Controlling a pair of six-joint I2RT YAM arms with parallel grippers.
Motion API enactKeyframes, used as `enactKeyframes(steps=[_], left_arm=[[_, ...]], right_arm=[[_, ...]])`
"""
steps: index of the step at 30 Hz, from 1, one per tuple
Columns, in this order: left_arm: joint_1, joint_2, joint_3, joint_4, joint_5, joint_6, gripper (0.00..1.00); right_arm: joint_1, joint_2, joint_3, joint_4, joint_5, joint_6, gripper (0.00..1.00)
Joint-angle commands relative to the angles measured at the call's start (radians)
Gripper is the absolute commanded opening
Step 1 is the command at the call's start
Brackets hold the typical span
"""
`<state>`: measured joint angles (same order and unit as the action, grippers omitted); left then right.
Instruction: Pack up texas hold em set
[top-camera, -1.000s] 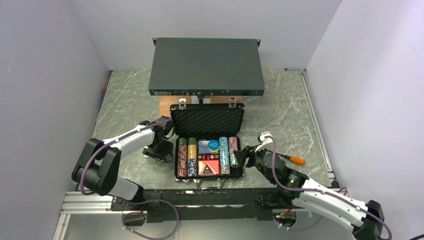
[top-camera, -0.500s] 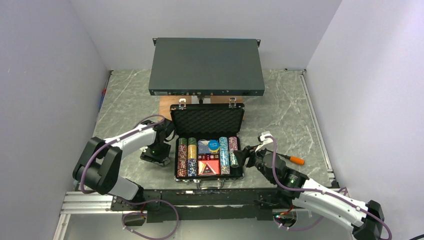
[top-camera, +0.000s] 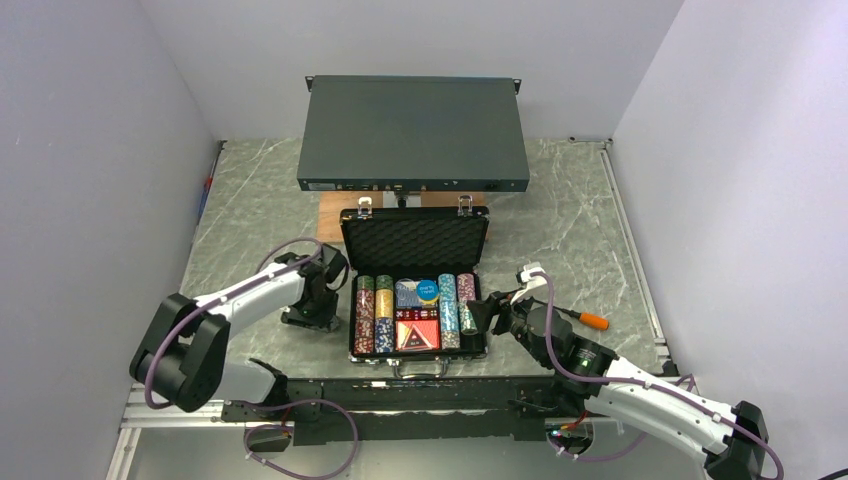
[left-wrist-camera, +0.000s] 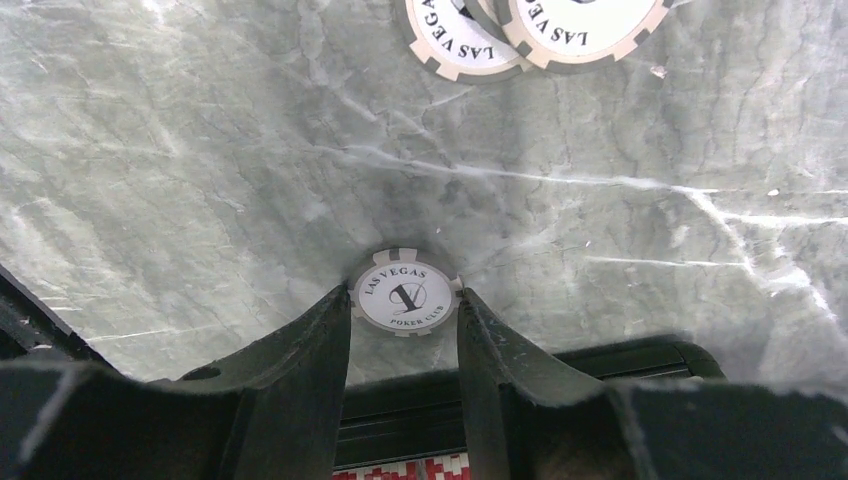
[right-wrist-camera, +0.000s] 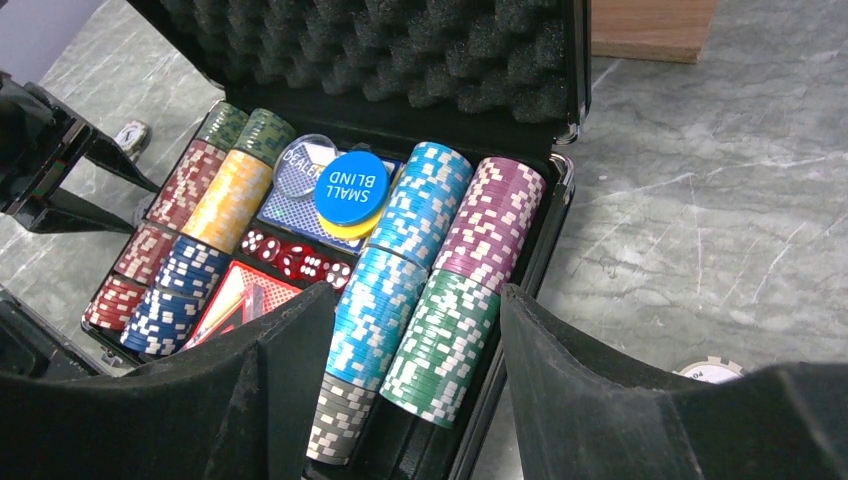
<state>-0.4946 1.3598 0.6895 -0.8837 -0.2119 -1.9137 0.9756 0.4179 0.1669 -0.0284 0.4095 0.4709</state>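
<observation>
Briefcase: The black briefcase (top-camera: 417, 300) lay open mid-tabletop (top-camera: 250, 200), close to the near edge. Its foam-lined lid stood upright at the back.
Open room: Bare marble stretched away on both sides of the case. Behind it sat a dark grey rack box (top-camera: 414, 120), with a wooden board (top-camera: 328, 212) showing between the two. An orange-handled screwdriver (top-camera: 584, 318) lay to the right, near the right arm.
Left hand: The left hand (left-wrist-camera: 404, 300) was down at the tabletop just left of the case. Its fingers were closed against both sides of a white Las Vegas chip (left-wrist-camera: 405, 296) resting on the marble.
Right hand: The right hand (right-wrist-camera: 415, 300) hung at the case's right edge. It was partly open over the chip rows (right-wrist-camera: 395, 290) and held nothing.
Left wrist only: Two more white chips (left-wrist-camera: 580, 25) overlapped farther out.
Right wrist only: A blue SMALL BLIND disc (right-wrist-camera: 351, 187) lay on a yellow disc beside a DEALER disc (right-wrist-camera: 300, 160), with red dice (right-wrist-camera: 295, 258) below them. A loose chip (right-wrist-camera: 708, 371) was half hidden by a finger.
</observation>
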Motion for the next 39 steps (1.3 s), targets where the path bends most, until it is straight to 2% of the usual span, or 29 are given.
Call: enactKeyframes(steps=[1, 8, 14, 18, 23, 27, 39], left_arm=[[-0.011, -0.018, -0.034, -0.049, -0.067, -0.037, 0.41], [-0.012, -0.084, 0.024, -0.129, -0.127, 0.017, 0.38], [-0.001, -0.165, 0.054, -0.189, -0.235, 0.047, 0.40], [0.098, -0.183, 0.060, -0.144, -0.243, 0.200, 0.41], [0.255, -0.167, 0.048, -0.017, -0.178, 0.461, 0.42], [0.327, -0.137, 0.040, 0.075, -0.133, 0.603, 0.43], [0.395, -0.037, 0.061, 0.131, -0.092, 0.681, 0.46]], right_arm=[[0.002, -0.003, 0.031, 0.036, 0.003, -0.014, 0.64], [0.001, -0.001, 0.031, 0.038, 0.004, -0.014, 0.64], [0.002, -0.001, 0.030, 0.038, 0.002, -0.015, 0.64], [0.002, -0.004, 0.031, 0.036, 0.002, -0.014, 0.64], [0.003, -0.007, 0.030, 0.033, 0.005, -0.014, 0.64], [0.001, -0.006, 0.030, 0.033, 0.006, -0.014, 0.64], [0.001, 0.005, 0.033, 0.037, 0.006, -0.014, 0.64]])
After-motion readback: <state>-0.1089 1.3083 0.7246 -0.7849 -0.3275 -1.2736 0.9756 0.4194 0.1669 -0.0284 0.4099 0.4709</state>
